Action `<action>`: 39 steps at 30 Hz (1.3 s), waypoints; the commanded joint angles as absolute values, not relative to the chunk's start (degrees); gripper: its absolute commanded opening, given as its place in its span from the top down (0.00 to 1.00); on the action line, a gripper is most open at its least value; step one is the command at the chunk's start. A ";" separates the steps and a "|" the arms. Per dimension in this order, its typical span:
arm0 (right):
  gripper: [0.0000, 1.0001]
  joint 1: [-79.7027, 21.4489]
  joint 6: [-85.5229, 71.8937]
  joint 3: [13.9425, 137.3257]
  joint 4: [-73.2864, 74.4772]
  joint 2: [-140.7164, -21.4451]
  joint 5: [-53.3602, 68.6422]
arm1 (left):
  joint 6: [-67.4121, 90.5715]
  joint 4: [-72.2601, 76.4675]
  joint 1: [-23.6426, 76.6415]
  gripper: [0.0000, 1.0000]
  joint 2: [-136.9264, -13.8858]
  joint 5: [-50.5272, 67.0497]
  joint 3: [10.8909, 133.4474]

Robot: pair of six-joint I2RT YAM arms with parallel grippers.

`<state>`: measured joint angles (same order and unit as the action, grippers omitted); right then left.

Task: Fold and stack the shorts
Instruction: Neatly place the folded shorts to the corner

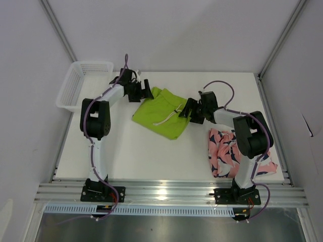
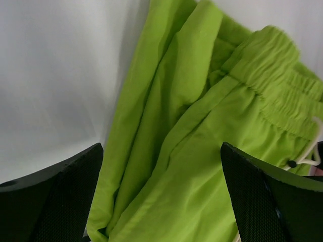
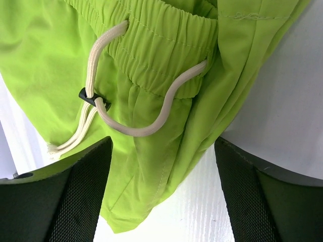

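i see the plain lime green fabric shorts [image 1: 160, 113] lying rumpled near the middle of the white desk [image 1: 141, 156]. their cream drawstring [image 3: 132, 130] loops out of the waistband through a small black toggle [image 3: 91, 97]. the left hand [image 1: 147, 92] sits at the shorts' far left edge, fingers apart and nothing between them. the right hand [image 1: 187, 109] is at the waistband side, fingers spread too, gripping nothing. the pink shark-print fabric shorts [image 1: 226, 151] lie bunched beside the right arm, apart from the green pair. a white plastic mesh basket [image 1: 68, 96] stands at the far left corner.
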<state>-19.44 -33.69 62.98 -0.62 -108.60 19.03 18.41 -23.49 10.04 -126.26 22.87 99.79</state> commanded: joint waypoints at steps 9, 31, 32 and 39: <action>0.18 -19.95 -33.66 62.49 0.88 -110.65 20.74 | 11.87 -31.55 10.28 0.01 -131.92 28.40 107.04; 0.55 -20.30 -27.96 76.71 9.22 -118.21 19.25 | 28.64 -1.34 10.72 0.62 -110.85 18.29 64.21; 0.55 -20.39 -27.08 77.60 10.79 -118.56 19.34 | 30.83 0.33 10.81 0.63 -109.00 17.76 62.16; 0.43 -20.92 -24.78 77.61 9.85 -118.04 21.44 | 34.90 2.92 11.26 0.28 -94.66 9.66 48.68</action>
